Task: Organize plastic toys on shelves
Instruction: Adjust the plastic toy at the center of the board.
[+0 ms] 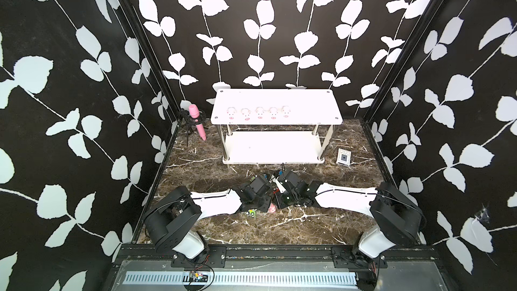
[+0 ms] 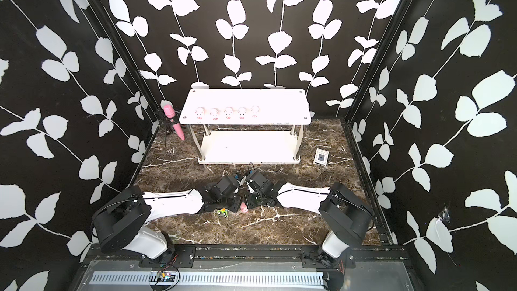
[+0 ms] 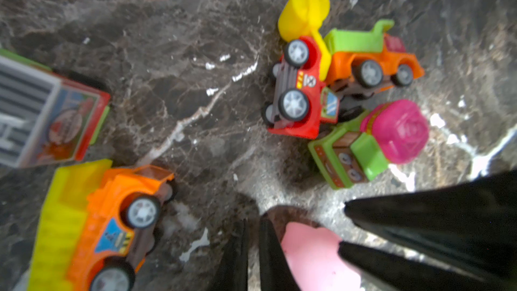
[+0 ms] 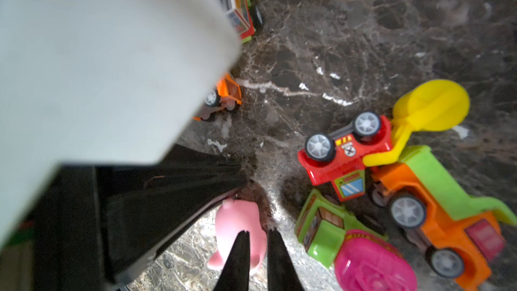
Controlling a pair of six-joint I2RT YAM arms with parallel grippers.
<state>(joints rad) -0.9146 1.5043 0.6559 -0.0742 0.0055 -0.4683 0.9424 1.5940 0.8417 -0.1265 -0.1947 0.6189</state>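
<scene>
Fetching the last pig (image 4: 240, 216): left end effector (image 3: 254, 219) and right end effector (image 4: 258, 231) flank it, barely parted, empty. Next, one should widen, straddle the pig and carry it to the shelves (image 1: 279, 97).

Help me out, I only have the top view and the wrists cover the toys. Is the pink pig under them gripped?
Observer: No. The right wrist view shows the pink pig lying on the marble tabletop, below the right gripper, whose barely parted jaws hold nothing.
Operator: And the left gripper?
Observer: The left gripper is empty, its jaws a slit apart beside the pig.
Operator: What's hidden beyond it?
Observer: Three vehicles are bunched together: a red truck tipped on its side, an orange dump truck and a green truck with a pink drum.
</scene>
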